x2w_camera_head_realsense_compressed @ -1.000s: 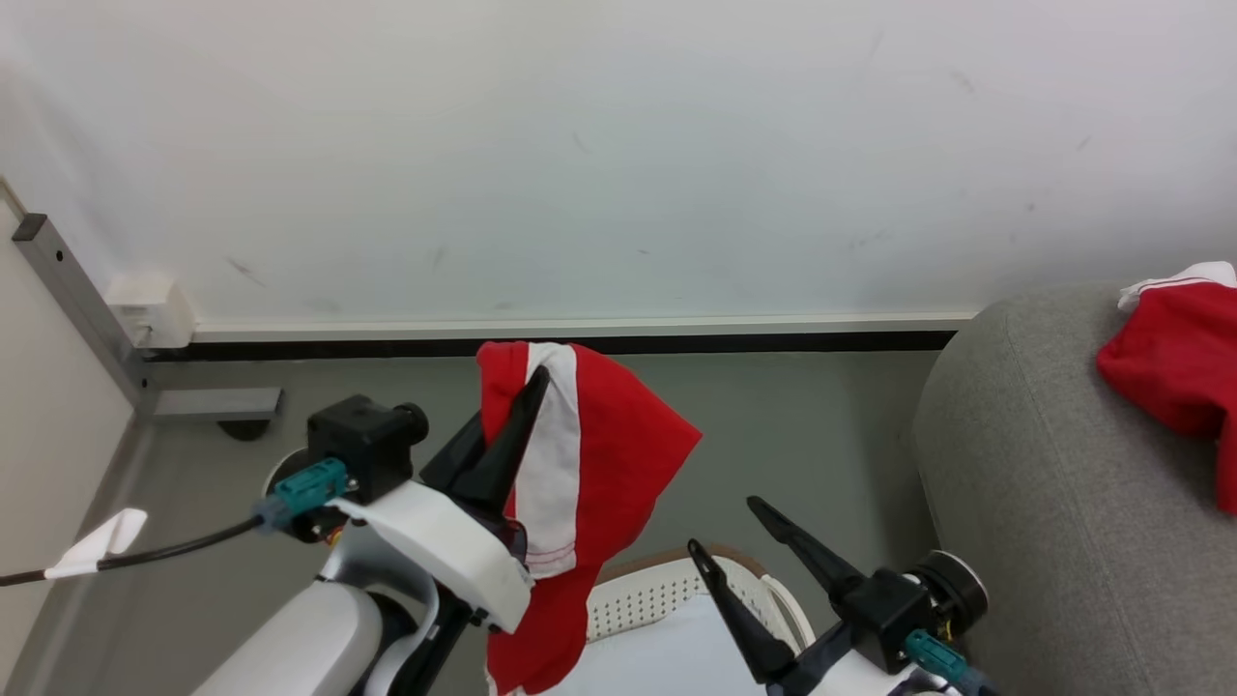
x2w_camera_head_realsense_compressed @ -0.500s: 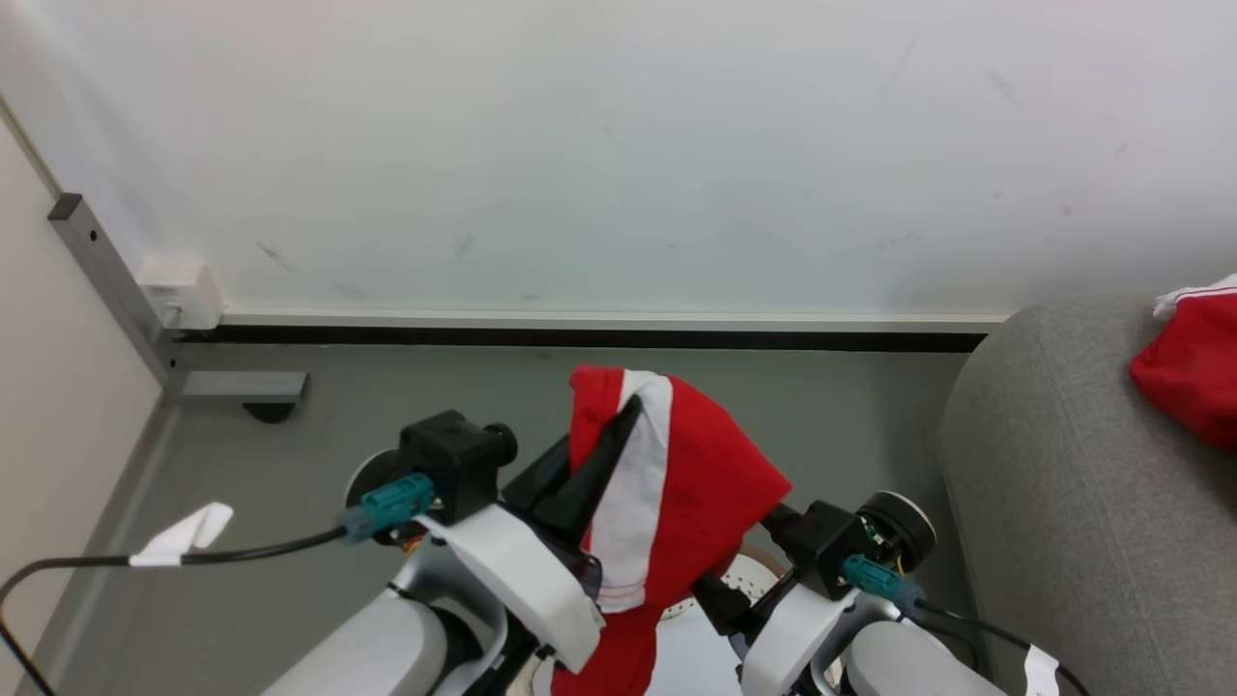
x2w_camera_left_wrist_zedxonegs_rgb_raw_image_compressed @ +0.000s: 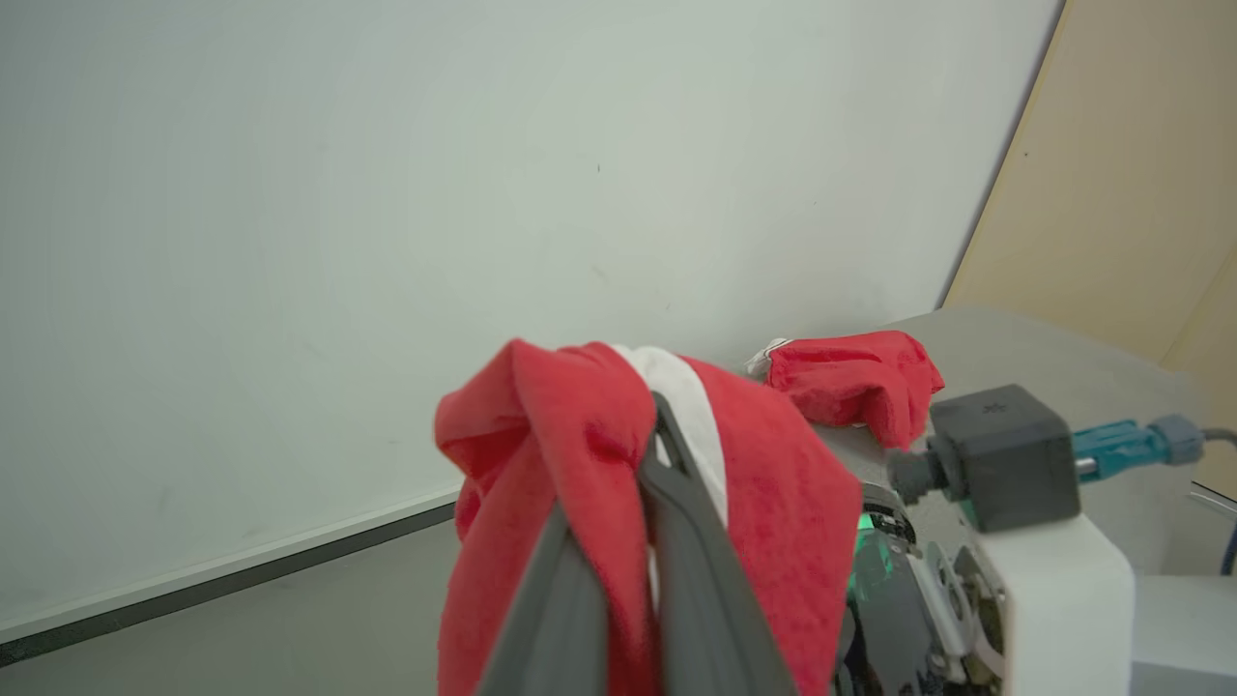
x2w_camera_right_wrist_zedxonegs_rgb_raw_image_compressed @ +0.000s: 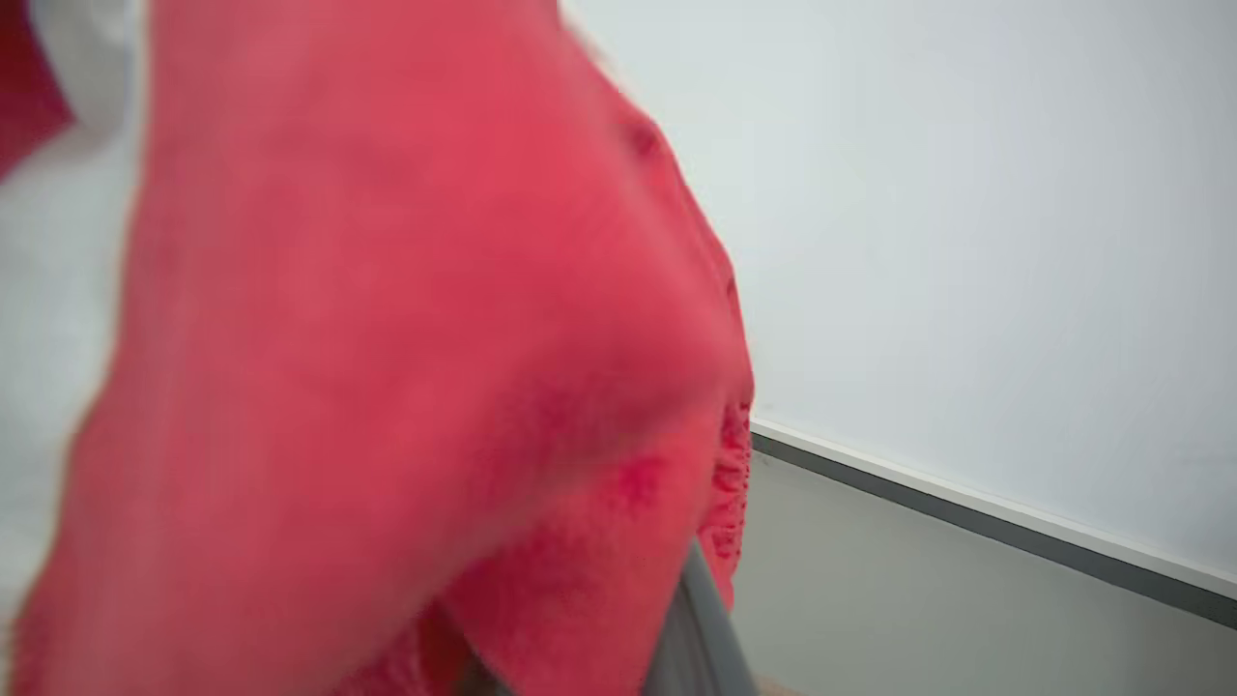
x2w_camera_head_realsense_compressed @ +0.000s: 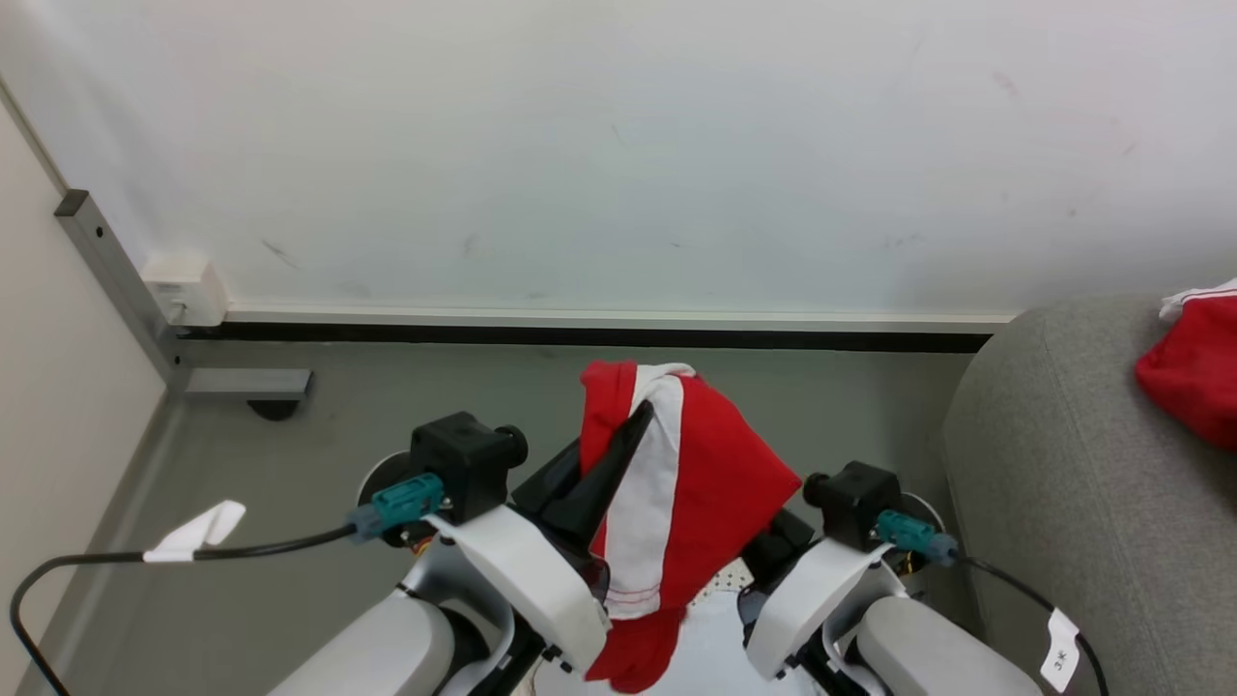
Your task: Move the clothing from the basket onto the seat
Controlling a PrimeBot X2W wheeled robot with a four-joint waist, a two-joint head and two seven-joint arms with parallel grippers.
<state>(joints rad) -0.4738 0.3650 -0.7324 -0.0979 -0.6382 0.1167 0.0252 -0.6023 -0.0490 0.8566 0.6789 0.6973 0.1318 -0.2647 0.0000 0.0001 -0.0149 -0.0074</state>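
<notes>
**Red garment held aloft by both arms, above the basket**

Head view: The left end effector (x2w_camera_head_realsense_compressed: 633, 425) points up and away from the robot. Its two dark fingers are pressed together on a fold of the held garment (x2w_camera_head_realsense_compressed: 720, 474), red with a broad white stripe. The cloth drapes over the fingers and hangs down between the two arms. The right end effector (x2w_camera_head_realsense_compressed: 778, 541) reaches in under the cloth's right edge, and its fingertips are hidden there. Below the cloth shows a small patch of the white perforated basket (x2w_camera_head_realsense_compressed: 723, 580). At the right stands the grey seat (x2w_camera_head_realsense_compressed: 1063, 464), with a second garment (x2w_camera_head_realsense_compressed: 1193, 372) lying on it at the frame's edge. The floor (x2w_camera_head_realsense_compressed: 387, 435) is grey and the wall (x2w_camera_head_realsense_compressed: 618, 145) is white.

Left wrist view: The grey fingers are closed, with red fabric pinched between them and bunched over their tips. Beyond them the second garment rests on the seat.

Right wrist view: Blurred red fabric lies close to the lens. One grey finger (x2w_camera_right_wrist_zedxonegs_rgb_raw_image_compressed: 701, 628) shows at the bottom edge. The end effector is closed, and cloth runs down beside that finger into the grip.
</notes>
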